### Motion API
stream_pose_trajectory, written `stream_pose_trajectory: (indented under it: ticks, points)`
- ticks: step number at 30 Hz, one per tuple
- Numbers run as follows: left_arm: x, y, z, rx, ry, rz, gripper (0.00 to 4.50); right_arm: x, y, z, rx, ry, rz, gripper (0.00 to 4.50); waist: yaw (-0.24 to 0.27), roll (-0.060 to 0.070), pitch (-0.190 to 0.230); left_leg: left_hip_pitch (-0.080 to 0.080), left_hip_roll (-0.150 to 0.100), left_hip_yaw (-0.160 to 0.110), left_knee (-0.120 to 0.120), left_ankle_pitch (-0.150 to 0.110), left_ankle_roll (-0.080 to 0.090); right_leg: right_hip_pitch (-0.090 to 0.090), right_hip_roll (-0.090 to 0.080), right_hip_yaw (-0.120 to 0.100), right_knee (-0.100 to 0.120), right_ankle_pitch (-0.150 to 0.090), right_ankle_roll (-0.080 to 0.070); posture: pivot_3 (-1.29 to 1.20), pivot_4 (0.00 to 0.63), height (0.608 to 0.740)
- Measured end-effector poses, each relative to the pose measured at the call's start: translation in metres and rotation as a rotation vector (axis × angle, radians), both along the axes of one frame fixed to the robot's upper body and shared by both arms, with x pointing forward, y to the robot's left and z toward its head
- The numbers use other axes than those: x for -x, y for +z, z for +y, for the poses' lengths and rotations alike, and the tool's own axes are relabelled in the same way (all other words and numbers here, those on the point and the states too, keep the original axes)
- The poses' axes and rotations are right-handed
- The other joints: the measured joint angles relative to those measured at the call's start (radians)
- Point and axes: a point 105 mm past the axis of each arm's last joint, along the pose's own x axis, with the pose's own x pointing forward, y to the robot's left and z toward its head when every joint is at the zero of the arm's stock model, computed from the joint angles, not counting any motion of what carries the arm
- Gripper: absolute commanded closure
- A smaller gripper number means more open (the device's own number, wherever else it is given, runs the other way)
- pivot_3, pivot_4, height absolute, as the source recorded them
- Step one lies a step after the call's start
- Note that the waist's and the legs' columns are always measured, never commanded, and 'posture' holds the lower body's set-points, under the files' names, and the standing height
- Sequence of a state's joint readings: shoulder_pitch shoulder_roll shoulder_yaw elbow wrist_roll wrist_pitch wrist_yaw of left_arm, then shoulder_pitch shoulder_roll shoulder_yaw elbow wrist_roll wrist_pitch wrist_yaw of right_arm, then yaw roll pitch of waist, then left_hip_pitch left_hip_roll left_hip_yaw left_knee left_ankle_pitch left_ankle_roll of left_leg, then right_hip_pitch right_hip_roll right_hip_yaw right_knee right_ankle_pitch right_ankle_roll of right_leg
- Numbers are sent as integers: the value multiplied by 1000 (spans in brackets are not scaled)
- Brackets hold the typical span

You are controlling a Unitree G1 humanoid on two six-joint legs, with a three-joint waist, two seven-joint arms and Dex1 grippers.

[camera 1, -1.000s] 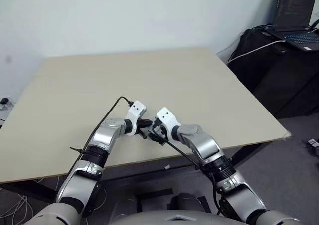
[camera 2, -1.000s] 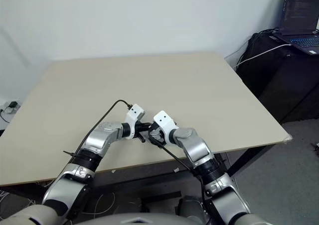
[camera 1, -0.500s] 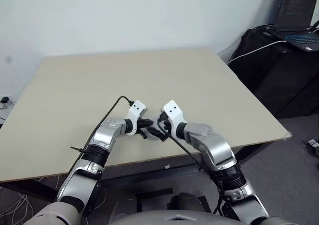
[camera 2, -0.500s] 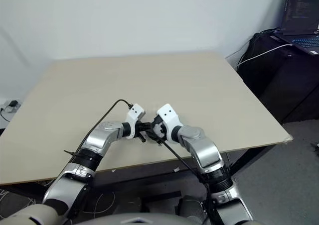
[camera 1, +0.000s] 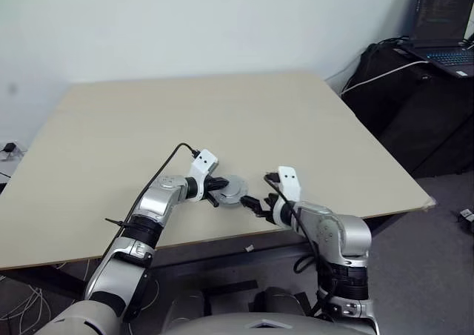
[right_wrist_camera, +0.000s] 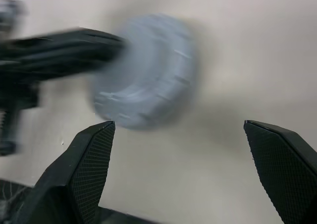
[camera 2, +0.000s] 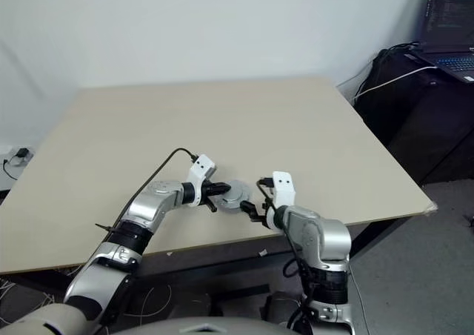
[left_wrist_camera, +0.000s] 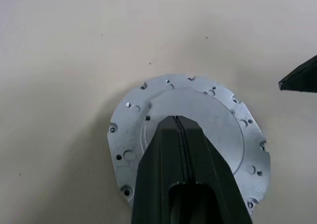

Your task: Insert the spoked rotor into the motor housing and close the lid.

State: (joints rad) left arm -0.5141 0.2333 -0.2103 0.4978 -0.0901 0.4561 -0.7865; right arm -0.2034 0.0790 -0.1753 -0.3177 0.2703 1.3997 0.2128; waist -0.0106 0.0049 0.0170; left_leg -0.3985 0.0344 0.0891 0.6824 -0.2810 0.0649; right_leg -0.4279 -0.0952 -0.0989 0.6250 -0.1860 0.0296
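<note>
We see the left gripper point(left_wrist_camera: 178, 122), jaws pressed together, resting on the lid point(left_wrist_camera: 133, 130); the right gripper point(camera 2: 252, 207), jaws spread, sits at its four o'clock.

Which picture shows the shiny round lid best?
The left wrist view: the lid lies flat on the motor housing, its rim holes sharp, with the left gripper's shut fingers over its middle. The right wrist view shows it smeared. Both eye views show it small, between the two grippers.
</note>
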Motion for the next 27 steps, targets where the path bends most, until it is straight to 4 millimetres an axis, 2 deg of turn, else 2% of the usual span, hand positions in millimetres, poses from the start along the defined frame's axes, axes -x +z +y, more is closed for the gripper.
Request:
stream_pose_trajectory:
  ticks: [3, 6, 12, 17, 21, 27]
  points:
    - [0, 0, 1, -1, 2, -3, 4500, -7, 4, -13, -62, -91, 38, 7, 0, 2, 1, 0, 0, 0, 0, 0, 0, 0, 0, 0, 1, 0, 0, 0, 0, 740]
    - [-1, 1, -1, -1, -1, -5, 4500, -16, 22, -3, -161, -98, 17, 7, -2, 4, 1, 0, 1, -1, -1, 1, 1, 0, 3, 0, 1, 0, 0, 0, 0, 740]
    - [0, 1, -3, 6, -7, -6, 4500, -8, 12, -7, -214, -120, 93, 7, -3, 4, 2, -2, -1, -1, -1, 1, 2, 1, 2, 2, 1, 0, 0, 0, 0, 740]
    - [-1, 1, -2, 4, -4, -6, 4500, -8, 8, -3, -233, -112, 120, 7, -6, 4, 2, -2, -1, -2, 0, 1, 2, 0, 2, 1, 1, 0, 0, 0, 0, 740]
    - [-1, 1, -2, 3, -2, -6, 4500, -15, 11, 2, -253, -114, 82, 7, -8, 5, 2, -2, -1, -2, 0, 1, 2, 0, 2, 1, 1, 0, 0, 0, 0, 740]
    - [-1, 1, -2, 4, -1, -6, 4500, -36, 22, 9, -299, -143, -54, 7, -10, 4, 2, -2, -1, -2, 0, 1, 2, 0, 2, 1, 0, -1, 1, 0, 0, 740]
